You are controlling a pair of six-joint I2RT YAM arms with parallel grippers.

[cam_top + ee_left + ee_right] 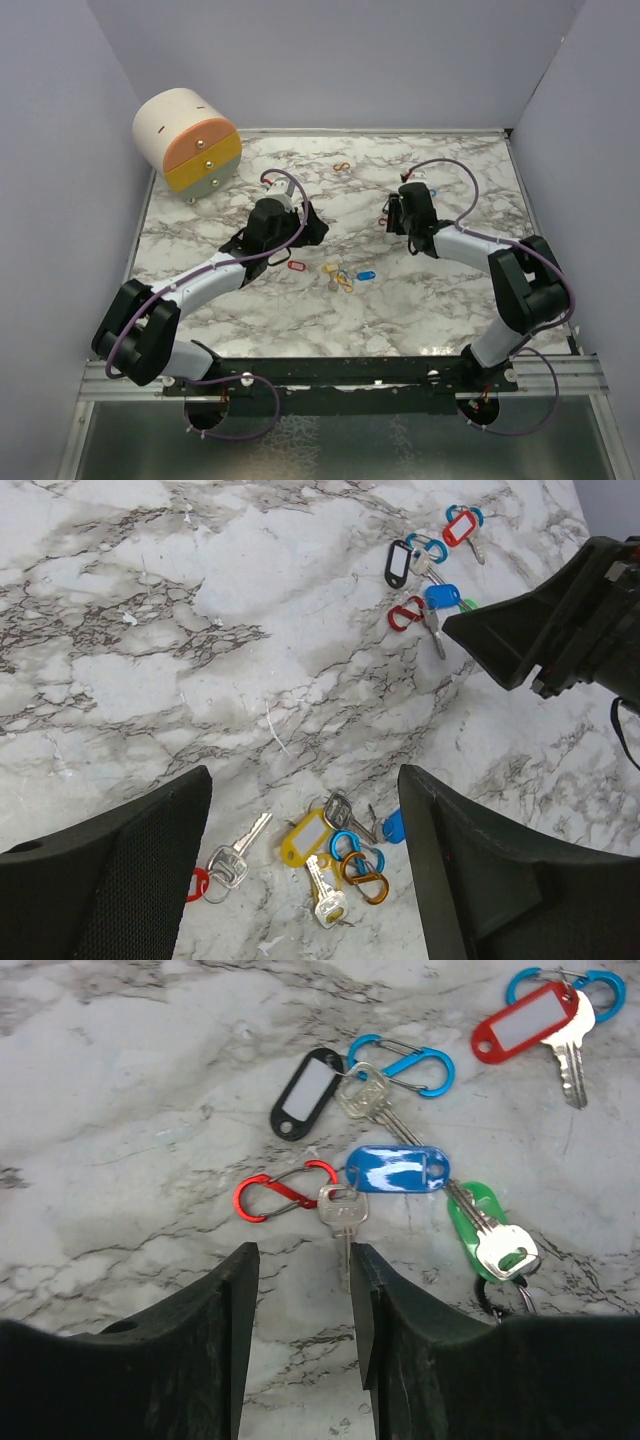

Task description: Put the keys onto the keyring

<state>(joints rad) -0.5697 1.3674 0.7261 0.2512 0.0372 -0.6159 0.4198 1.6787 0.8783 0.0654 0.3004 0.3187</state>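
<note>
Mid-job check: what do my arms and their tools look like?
The left arm and right arm have pale grey links, bulky black joints and looping purple cables. The left tool and right tool each have two black wedge-shaped fingers.

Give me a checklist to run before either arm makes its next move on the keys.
1. Left end effector open and empty: ok, jaws wide apart.
2. Right end effector open and empty: ok, jaws apart with nothing between them.
3. Key centred in the right gap: not ok, its blade lies close to one side.
4. Key hooked on the red clip beside it: cannot tell.
5. Yellow tag lying between the left jaws: not ok, it lies on the table well below them.
6. Arms clear of each other: ok, bare table shows between them.
</note>
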